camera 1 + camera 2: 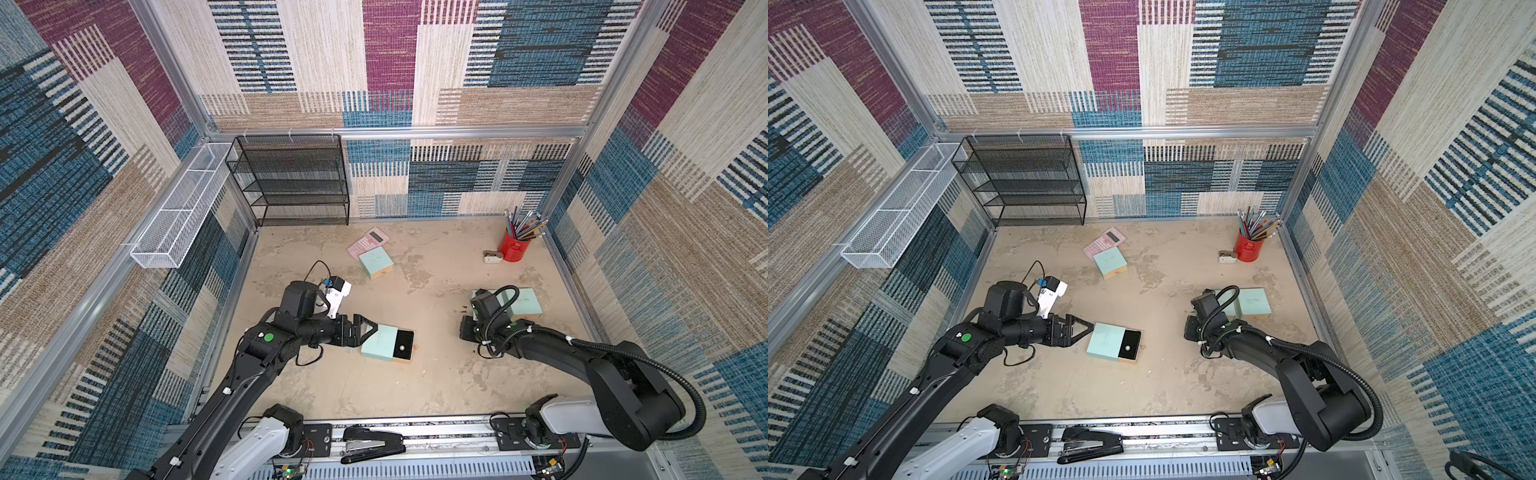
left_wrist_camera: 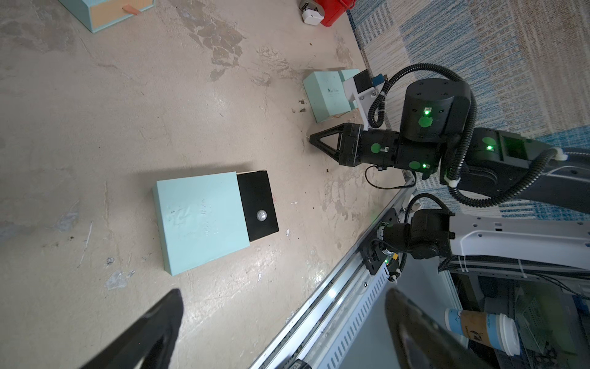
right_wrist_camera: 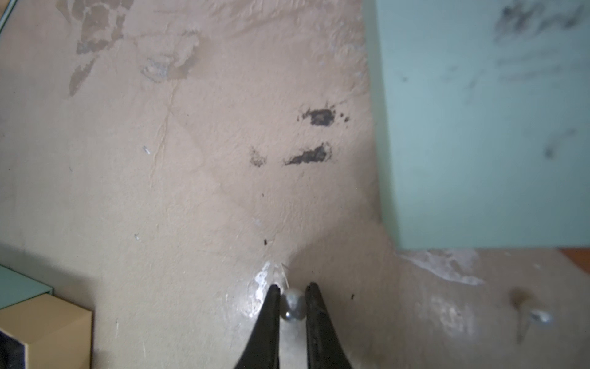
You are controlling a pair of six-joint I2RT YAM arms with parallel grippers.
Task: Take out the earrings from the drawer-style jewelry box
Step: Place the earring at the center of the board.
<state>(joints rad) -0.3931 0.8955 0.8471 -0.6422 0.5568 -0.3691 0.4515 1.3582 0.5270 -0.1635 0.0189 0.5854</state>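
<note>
A mint-green drawer-style jewelry box (image 1: 380, 343) (image 1: 1105, 341) (image 2: 201, 220) lies mid-floor. Its black drawer (image 1: 404, 345) (image 2: 258, 204) is slid partway out, and one pale earring (image 1: 402, 347) (image 1: 1127, 348) (image 2: 261, 215) rests in it. My left gripper (image 1: 369, 329) (image 2: 287, 326) hovers open at the box's closed end, holding nothing. Off to the right, beside another mint box (image 1: 524, 302) (image 3: 479, 127), my right gripper (image 2: 314, 139) (image 3: 293, 287) is low over the floor. It is shut on a pearl-like earring (image 3: 293, 303). Another earring (image 3: 539, 317) lies on the floor nearby.
A third mint box (image 1: 376, 262) and a pink calculator (image 1: 368, 241) lie toward the back. A red pencil cup (image 1: 514, 247) with a small white item (image 1: 493, 257) stands back right. A black mesh shelf (image 1: 291, 183), white wire basket (image 1: 183, 208) and stapler (image 1: 372, 446) line the edges.
</note>
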